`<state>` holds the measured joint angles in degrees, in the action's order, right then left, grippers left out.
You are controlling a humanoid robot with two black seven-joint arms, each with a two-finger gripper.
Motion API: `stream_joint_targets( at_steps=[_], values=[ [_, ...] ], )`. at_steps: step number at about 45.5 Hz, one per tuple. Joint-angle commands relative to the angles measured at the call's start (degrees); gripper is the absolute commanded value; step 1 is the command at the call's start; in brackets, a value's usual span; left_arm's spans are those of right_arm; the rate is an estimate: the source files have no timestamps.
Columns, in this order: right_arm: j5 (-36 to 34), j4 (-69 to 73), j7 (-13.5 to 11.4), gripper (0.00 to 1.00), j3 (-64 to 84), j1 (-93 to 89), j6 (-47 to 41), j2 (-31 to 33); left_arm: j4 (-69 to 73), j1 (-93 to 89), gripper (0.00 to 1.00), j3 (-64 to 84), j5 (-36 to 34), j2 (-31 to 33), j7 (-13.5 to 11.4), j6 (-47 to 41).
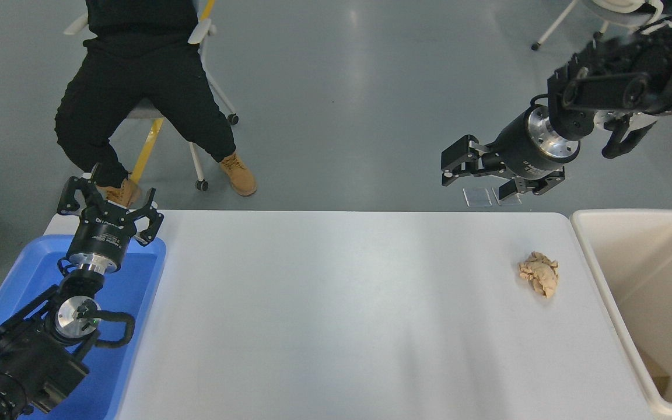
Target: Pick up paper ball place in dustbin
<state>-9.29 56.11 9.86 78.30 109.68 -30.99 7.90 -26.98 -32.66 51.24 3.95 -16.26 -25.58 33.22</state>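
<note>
Paper ball on white table, near right edge, just left of dustbin rim. Right gripper at 11 o'clock from ball, well apart, beyond table's far edge, fingers spread wide, empty. Left gripper parked over blue tray, fingers splayed.

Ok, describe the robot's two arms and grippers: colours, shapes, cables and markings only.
Both arms are matte black with chunky jointed links. Each wrist is a black cylinder with a bright silver metal ring and pale lettering too small to read. The left gripper and the right gripper have black, angular linkage fingers. A looped black cable runs beside each wrist, and a small green light glows near the left one.
</note>
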Motion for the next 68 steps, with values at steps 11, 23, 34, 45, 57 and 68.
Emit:
stream_joint_targets(
  at_steps=[11, 23, 34, 45, 57, 68],
  values=[
    [0.67, -10.85, -0.02, 1.0, 5.1, -19.49, 22.89, 0.19, 0.0, 0.05, 0.99, 0.0, 0.0, 0.0, 0.0, 0.0],
    [-0.03, -17.78, -0.11, 1.0, 6.34, -31.1, 34.85, 0.19, 0.0, -0.03, 0.99, 0.0, 0.0, 0.0, 0.0, 0.0],
    [-0.2, -22.71, -0.11, 1.0, 4.23, -39.62, 38.28, 0.27, 0.0, -0.03, 0.99, 0.0, 0.0, 0.0, 0.0, 0.0],
    [-0.2, -23.85, -0.02, 1.0, -4.03, -45.16, 39.25, 1.06, 0.0, -0.03, 0.99, 0.0, 0.0, 0.0, 0.0, 0.0],
    [-0.2, -30.18, -0.02, 1.0, -12.47, -51.67, 42.41, 1.06, 0.0, -0.03, 0.99, 0.0, 0.0, 0.0, 0.0, 0.0],
    [-0.2, -33.52, -0.02, 1.0, -12.47, -55.45, 44.35, 1.06, 0.0, -0.03, 0.99, 0.0, 0.0, 0.0, 0.0, 0.0]
  ],
)
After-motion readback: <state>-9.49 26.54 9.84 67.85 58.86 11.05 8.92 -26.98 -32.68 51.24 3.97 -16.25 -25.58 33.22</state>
